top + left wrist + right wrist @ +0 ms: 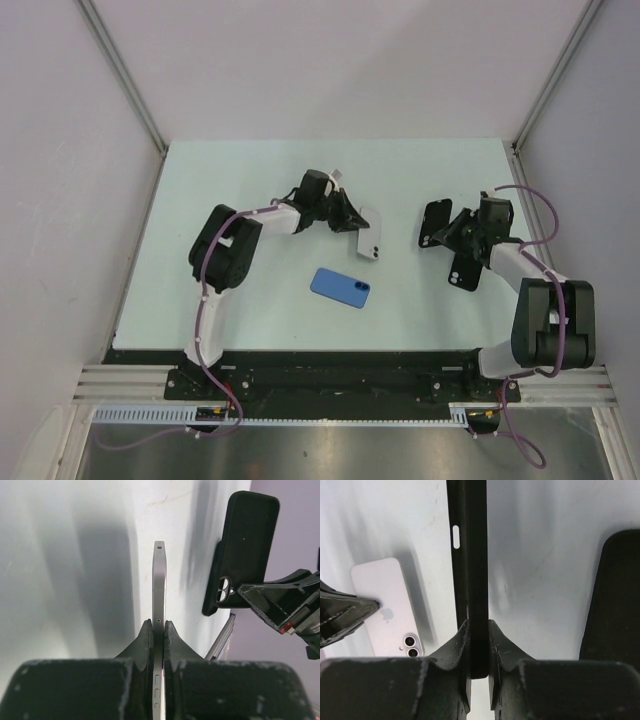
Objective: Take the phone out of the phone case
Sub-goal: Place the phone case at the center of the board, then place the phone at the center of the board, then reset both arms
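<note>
while the left black two-finger gripper [159, 626] clamps it tight across its thickness, the slim white-backed phone with rounded corners [369, 240] is bare, with no shell on it, just right of the middle of the pale flat table [250, 180]. its back is plain white with a faint logo and two round lenses stacked in one corner. edge-on from the left wrist, its grey metal rail shows small side buttons between the fingers. the right black two-finger gripper [476, 626] is closed just as narrowly on the thin matte black phone case [472, 555], seen edge-on, with an oblong slot cut in its side wall. case and phone are apart, the case on the right-arm side of the phone. a second flat black slab [615, 595] sits beside the case. a blue-backed rounded phone [341, 287] lies flat on the table, nearer the arm bases. whether the white phone touches the table i cannot tell.
</note>
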{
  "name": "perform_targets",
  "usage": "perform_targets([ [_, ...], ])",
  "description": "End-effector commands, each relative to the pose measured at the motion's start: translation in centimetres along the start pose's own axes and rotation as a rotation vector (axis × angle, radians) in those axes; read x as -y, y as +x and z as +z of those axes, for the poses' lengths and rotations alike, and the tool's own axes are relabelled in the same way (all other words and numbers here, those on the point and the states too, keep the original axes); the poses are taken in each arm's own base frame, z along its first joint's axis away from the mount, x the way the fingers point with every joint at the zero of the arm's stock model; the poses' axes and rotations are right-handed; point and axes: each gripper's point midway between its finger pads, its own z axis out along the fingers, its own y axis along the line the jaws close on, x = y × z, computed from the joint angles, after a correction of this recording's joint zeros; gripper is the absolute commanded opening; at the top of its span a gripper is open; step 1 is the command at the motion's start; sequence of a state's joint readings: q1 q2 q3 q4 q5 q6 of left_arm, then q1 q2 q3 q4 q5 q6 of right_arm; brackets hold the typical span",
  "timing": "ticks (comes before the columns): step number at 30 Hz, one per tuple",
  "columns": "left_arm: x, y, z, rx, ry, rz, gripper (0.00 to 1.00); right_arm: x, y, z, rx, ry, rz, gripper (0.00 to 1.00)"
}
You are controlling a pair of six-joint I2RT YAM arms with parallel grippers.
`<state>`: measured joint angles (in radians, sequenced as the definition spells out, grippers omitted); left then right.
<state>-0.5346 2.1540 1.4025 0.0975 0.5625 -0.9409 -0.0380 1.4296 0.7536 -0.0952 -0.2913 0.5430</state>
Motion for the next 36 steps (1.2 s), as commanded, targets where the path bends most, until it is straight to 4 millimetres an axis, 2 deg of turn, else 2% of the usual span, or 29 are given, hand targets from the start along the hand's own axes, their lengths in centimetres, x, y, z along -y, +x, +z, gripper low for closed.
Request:
perform_targets([
  [1,5.2,-2.7,1.3,0.012,0.174,0.062,0.0,-1.8,-2.1,1.1,0.054,-0.127,0.05,0.01],
  [3,5.0,-3.1,2.2,0.015,0.172,0.063,0.0,-1.4,-1.6,1.9,0.033,-0.122,0.064,0.07],
  [6,4.7,-3.5,3.2,0.011,0.161,0.065,0.0,-0.4,-1.0,2.3,0.013,-0.084,0.065,0.34],
  [7,4.3,-3.4,3.5,0.005,0.14,0.064,0.0,0.1,-1.0,2.4,0.017,-0.059,0.063,0.5],
  [9,4.2,-3.8,3.9,0.014,0.13,0.075,0.0,1.0,-0.6,2.2,0.009,-0.018,0.05,0.59],
  [11,4.0,-3.7,4.1,0.009,0.119,0.079,0.0,1.5,-1.3,1.8,0.043,0.024,0.037,0.68],
  [12,4.1,-3.9,4.2,0.01,0.117,0.083,0.0,2.4,-0.9,1.4,0.036,0.073,0.035,0.7],
  [13,3.4,-4.0,4.3,0.012,0.088,0.084,0.0,2.8,-1.1,1.2,0.045,0.095,0.031,0.72],
  [14,3.8,-4.3,4.5,0.018,0.076,0.099,0.0,2.8,-1.5,0.6,0.064,0.111,0.025,0.73],
  [15,3.2,-4.3,4.6,0.01,0.043,0.118,0.04,3.9,-1.6,0.2,0.074,0.173,0.024,0.8],
  [16,1.8,-4.1,4.6,0.0,-0.032,0.095,0.13,4.1,-1.9,-0.4,0.092,0.197,0.021,0.82],
  [17,2.1,-4.4,4.7,0.0,-0.045,0.106,0.31,4.2,-2.1,-1.2,0.107,0.216,0.017,0.82],
  [18,1.9,-4.3,4.6,0.0,-0.061,0.117,0.44,4.5,-2.6,-1.8,0.136,0.245,0.011,0.83],
  [19,1.5,-4.2,4.4,-0.005,-0.087,0.113,0.69,4.4,-2.9,-2.3,0.151,0.248,-0.001,0.84],
  [20,1.9,-4.5,4.1,0.016,-0.1,0.125,0.81,3.8,-3.5,-3.2,0.181,0.238,-0.011,0.84],
  [21,1.8,-4.6,3.8,0.023,-0.113,0.146,0.87,3.8,-3.6,-3.8,0.188,0.248,-0.014,0.84],
  [22,1.6,-4.6,3.4,0.025,-0.141,0.155,0.99,3.7,-3.6,-4.2,0.191,0.249,-0.021,0.84],
  [27,3.0,-6.5,0.3,0.126,-0.247,0.265,1.0,3.1,-4.3,-7.8,0.246,0.278,-0.051,0.87],
  [28,3.1,-6.5,-0.3,0.131,-0.262,0.272,1.0,2.9,-4.3,-8.3,0.249,0.283,-0.055,0.92],
  [29,4.6,-7.0,-1.8,0.161,-0.247,0.288,1.0,3.0,-3.8,-8.7,0.232,0.293,-0.063,1.0],
  [30,4.2,-6.5,-2.5,0.154,-0.256,0.285,1.0,2.8,-3.7,-9.0,0.23,0.29,-0.069,1.0],
  [31,4.7,-6.5,-3.2,0.172,-0.241,0.291,1.0,2.4,-3.9,-9.6,0.241,0.283,-0.078,1.0],
  [32,5.4,-5.9,-4.9,0.188,-0.23,0.299,1.0,2.3,-3.2,-9.8,0.221,0.291,-0.089,1.0],
  [34,6.4,-5.9,-6.6,0.228,-0.209,0.331,1.0,1.9,-2.9,-10.1,0.211,0.294,-0.107,1.0],
  [35,7.0,-5.4,-8.3,0.246,-0.201,0.34,1.0,1.9,-2.3,-10.2,0.194,0.305,-0.116,1.0],
  [36,7.3,-5.3,-9.1,0.259,-0.196,0.351,1.0,1.7,-1.9,-10.1,0.182,0.316,-0.135,1.0],
])
